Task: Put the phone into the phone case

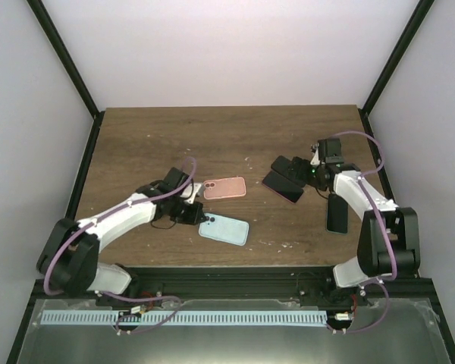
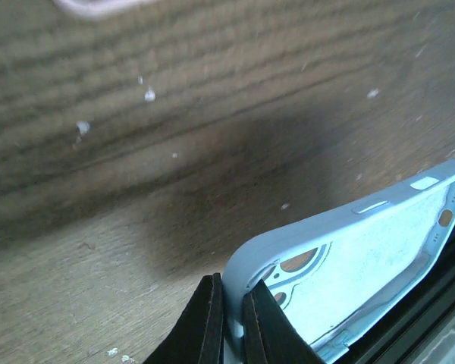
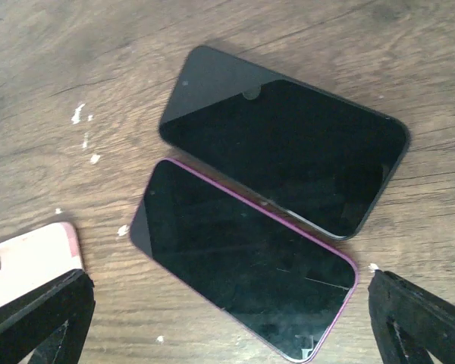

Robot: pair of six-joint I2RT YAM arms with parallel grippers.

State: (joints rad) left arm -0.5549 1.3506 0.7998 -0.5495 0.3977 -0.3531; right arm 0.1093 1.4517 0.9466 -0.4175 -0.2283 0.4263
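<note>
A light blue phone case (image 1: 224, 229) is held open side up just above the front middle of the table. My left gripper (image 1: 199, 214) is shut on its corner wall by the camera cut-out; the left wrist view shows the two fingers (image 2: 211, 322) pinching that wall of the case (image 2: 364, 258). A purple-rimmed phone (image 3: 243, 265) lies screen up next to a black phone (image 3: 288, 144). My right gripper (image 3: 227, 322) is open above the purple-rimmed phone (image 1: 283, 187), a finger off either end, holding nothing.
A pink phone case (image 1: 224, 187) lies in the middle of the table, its corner showing in the right wrist view (image 3: 23, 262). The black phone (image 1: 287, 164) is just behind the purple one. Another dark phone (image 1: 337, 213) lies by the right arm.
</note>
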